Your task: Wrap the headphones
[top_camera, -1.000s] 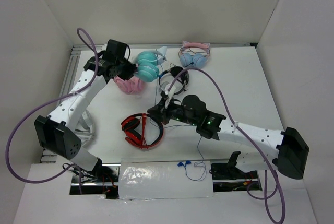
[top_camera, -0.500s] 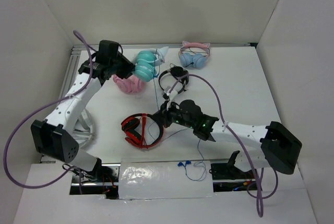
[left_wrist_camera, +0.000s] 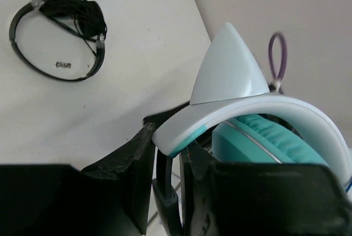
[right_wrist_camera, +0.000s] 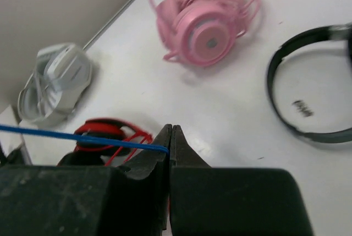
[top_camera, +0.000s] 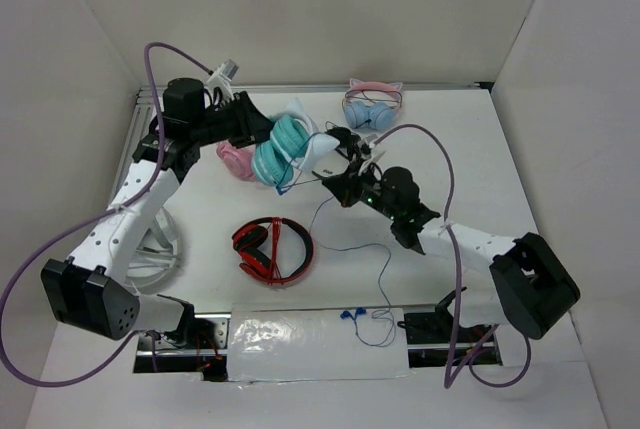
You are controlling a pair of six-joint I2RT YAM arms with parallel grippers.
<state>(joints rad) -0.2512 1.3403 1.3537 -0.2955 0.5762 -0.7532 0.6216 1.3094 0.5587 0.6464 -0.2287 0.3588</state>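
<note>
A white table (top_camera: 470, 149), walled by 3 plain white panels (top_camera: 300, 9), carries 5 other sets: pink headphones (top_camera: 235, 159), a light-blue pair (top_camera: 372, 109), a black set (left_wrist_camera: 77, 15), a red set (top_camera: 272, 249) and a white set (right_wrist_camera: 55, 82). The left gripper (top_camera: 260, 133) is clamped on the white headband of the headphones (top_camera: 285, 144), lifted off the surface beside the pink set. The right gripper (top_camera: 332, 182) – jaws pressed together – pinches their blue cable (right_wrist_camera: 82, 138).

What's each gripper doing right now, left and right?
Left gripper: closed on the teal headphones, gripping the headband.
Right gripper: closed, pinching the blue cable.
</note>
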